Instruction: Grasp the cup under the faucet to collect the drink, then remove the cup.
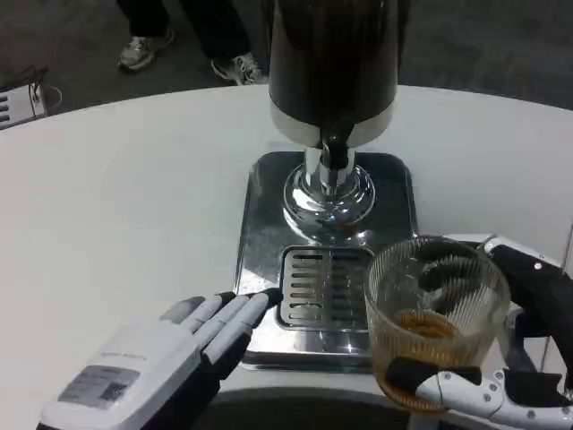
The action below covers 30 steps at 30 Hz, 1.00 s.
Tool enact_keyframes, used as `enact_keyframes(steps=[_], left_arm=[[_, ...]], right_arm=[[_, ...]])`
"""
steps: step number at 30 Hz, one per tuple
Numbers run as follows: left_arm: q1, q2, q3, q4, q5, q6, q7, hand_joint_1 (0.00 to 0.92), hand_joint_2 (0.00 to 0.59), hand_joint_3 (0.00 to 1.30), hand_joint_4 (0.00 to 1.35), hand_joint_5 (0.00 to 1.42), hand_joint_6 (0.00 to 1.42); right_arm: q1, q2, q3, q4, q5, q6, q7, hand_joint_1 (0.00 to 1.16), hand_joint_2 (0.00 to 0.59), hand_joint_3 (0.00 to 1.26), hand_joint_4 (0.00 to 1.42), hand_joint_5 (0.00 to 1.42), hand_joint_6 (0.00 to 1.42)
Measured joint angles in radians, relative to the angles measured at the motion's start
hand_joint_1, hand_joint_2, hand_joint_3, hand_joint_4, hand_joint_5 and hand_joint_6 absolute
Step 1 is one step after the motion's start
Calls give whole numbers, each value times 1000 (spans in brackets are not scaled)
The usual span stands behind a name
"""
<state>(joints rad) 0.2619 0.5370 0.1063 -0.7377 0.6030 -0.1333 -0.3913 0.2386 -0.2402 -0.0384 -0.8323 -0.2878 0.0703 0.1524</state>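
Right hand [501, 358] grips the ribbed glass cup [436, 318], fingers wrapped round it front and back. Cup sits lower right, over the front right corner of the chrome drip tray [260, 242], off to the side of the faucet [334, 154] rather than under it. Amber drink [423, 324] pools in the bottom (level low). Left hand [170, 358] holds nothing, fingers straight and slightly apart, tips hovering above the tray's front left edge beside the slotted grate [313, 287]. Dark dispenser [331, 63] stands on a chrome pedestal [329, 193] at the tray's back; its top is cut off by the frame. Round white table [116, 197] underneath. Beyond the table edge: sneakers [143, 52] of someone standing, body cropped. Cup hides part of the right hand's palm.
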Motion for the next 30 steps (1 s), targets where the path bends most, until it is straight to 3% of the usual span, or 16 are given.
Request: enact_keyframes(steps=[30], left_arm=[[11, 8, 2, 0, -12, 3, -19, 0, 79, 0, 0, 0, 0]], right_arm=[[23, 4, 0, -41, -16, -2, 0, 949, 250, 1188, 1424, 1424, 1424]])
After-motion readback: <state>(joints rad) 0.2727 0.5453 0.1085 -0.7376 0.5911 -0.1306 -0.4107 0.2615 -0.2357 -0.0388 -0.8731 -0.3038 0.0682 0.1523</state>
